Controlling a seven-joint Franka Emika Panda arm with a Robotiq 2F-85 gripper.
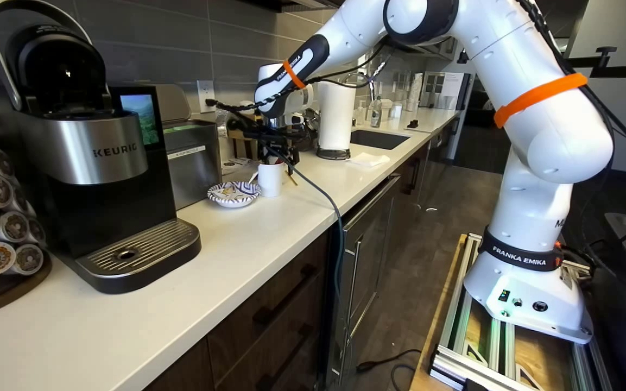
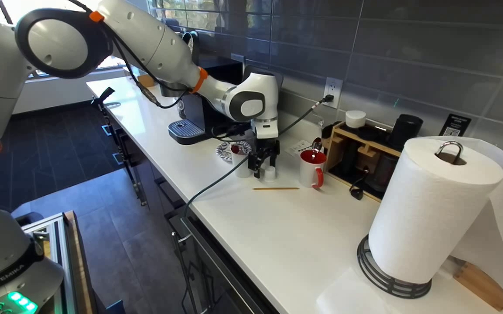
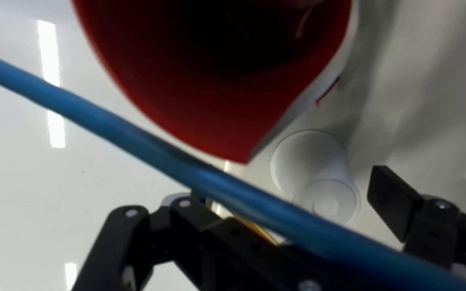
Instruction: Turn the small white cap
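Observation:
The small white cap stands on the white counter under my gripper in an exterior view. In the wrist view the cap shows a wide round end and a smaller round end with a ring mark. My gripper is open, with one black finger to the right of the cap and apart from it. The other finger is at the lower left, partly hidden behind a blue cable, which also covers the cap's near edge. In an exterior view the gripper is behind a white mug and the cap is hidden.
The white mug with red inside stands right beside the cap. A thin stick lies in front. A red-handled mug, patterned bowl, coffee machine and paper towel roll stand on the counter.

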